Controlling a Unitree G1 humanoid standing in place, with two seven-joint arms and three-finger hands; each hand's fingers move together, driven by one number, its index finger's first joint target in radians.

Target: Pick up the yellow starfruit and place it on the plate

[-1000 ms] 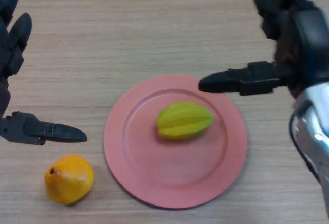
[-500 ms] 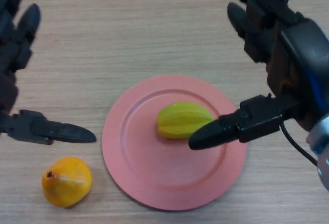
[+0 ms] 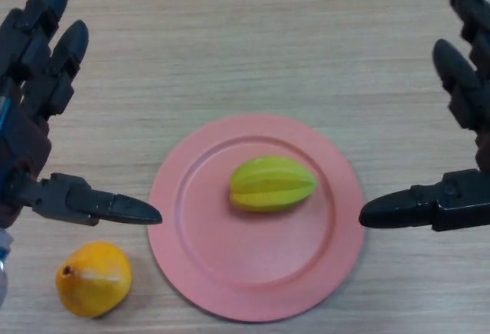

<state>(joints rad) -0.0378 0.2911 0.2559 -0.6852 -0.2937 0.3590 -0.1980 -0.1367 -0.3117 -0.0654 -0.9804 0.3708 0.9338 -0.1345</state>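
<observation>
Since the frame half a second back, the right hand has drawn away from over the plate to the view's right edge, its thumb tip now just off the rim and its fingers spread straight, holding nothing. The left hand has come slightly further in from the left, likewise spread, thumb pointing toward the plate. The yellow starfruit lies on its side near the middle of the pink plate, free of both hands; it is yellow-green, with lengthwise ridges tapering to a blunt point on the right. An orange fruit sits on the wooden table just beside the plate's lower-left rim, below the left thumb, with a small dark spot that is perhaps its stem end. No labels or writing show anywhere.
</observation>
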